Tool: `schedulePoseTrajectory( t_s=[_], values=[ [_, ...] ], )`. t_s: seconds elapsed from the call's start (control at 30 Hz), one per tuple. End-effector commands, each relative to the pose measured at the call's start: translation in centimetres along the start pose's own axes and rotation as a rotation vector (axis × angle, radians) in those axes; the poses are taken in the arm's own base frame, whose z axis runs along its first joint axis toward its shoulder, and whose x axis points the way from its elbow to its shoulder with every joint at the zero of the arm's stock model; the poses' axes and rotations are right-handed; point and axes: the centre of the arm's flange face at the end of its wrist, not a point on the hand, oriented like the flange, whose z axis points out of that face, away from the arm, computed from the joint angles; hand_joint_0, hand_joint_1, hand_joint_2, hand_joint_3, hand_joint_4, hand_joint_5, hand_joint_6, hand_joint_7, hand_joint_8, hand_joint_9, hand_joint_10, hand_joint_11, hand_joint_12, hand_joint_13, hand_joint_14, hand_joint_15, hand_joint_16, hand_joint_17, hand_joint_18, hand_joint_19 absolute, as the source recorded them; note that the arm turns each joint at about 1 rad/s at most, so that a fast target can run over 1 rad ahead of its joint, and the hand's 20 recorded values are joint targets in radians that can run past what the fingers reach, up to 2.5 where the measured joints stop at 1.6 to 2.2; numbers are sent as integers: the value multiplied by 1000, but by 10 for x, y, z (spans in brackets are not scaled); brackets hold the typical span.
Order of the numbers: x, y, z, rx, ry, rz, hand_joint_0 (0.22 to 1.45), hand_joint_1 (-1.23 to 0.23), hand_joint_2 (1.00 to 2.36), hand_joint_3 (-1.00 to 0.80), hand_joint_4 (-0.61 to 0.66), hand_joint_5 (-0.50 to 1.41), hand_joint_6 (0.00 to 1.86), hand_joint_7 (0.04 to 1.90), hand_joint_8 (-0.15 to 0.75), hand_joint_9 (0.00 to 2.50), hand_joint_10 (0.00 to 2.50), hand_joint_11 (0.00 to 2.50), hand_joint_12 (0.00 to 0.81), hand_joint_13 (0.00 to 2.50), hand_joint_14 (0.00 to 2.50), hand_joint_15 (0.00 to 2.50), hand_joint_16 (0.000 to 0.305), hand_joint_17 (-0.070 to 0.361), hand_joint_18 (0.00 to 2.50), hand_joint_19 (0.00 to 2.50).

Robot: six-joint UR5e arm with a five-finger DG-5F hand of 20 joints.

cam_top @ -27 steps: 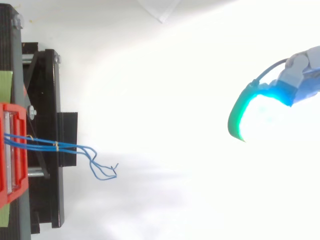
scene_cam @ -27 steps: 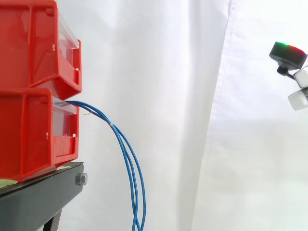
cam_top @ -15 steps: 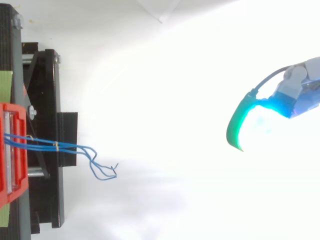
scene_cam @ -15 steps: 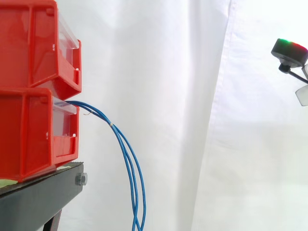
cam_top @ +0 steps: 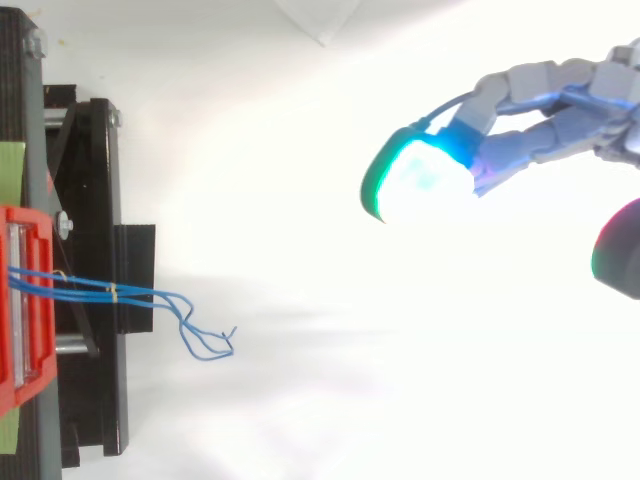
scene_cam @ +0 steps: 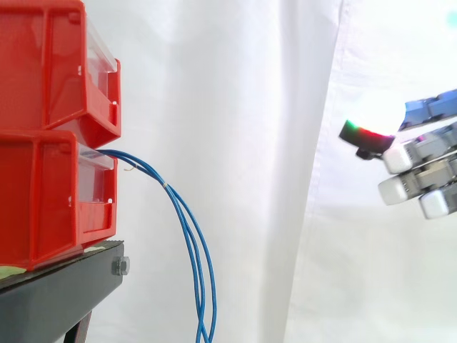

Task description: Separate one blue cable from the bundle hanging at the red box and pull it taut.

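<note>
Blue cables [scene_cam: 190,230] leave lower red box [scene_cam: 50,200] front, tie [scene_cam: 167,187] binding them just beside box, then droop slack below it: 0 strands separated yet. Hand [scene_cam: 421,170] well right of box, fingers straight, apart, empty, likely readied to reach in.

- The hand [scene_cam: 420,175] is showing blocky fingers [cam_top: 545,95] made of grey and white chunks, with a blue piece on top.
- One thick pad [cam_top: 412,180] is glowing white and cyan, with a green edge.
- Another dark pad [cam_top: 620,250] is glowing green and pink along its rim.
</note>
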Motion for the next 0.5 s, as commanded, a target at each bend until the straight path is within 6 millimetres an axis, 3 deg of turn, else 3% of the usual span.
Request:
schedulePoseTrajectory(
  t_s=[0.0,0.4,0.47],
  values=[
    [5,-15,12,-22,-8,8,516,-591,1000,-500,190,-211,503,860,300,628,12,384,333,553,9,231,42,94,516,387],
    [24,-73,72,22,-20,0,519,-616,1000,-500,195,-205,503,871,302,659,13,411,319,595,9,249,38,86,533,382],
    [27,-74,76,16,-17,-1,520,-613,1000,-500,197,-202,503,873,301,661,15,420,317,598,9,253,38,85,540,388]
  ],
)
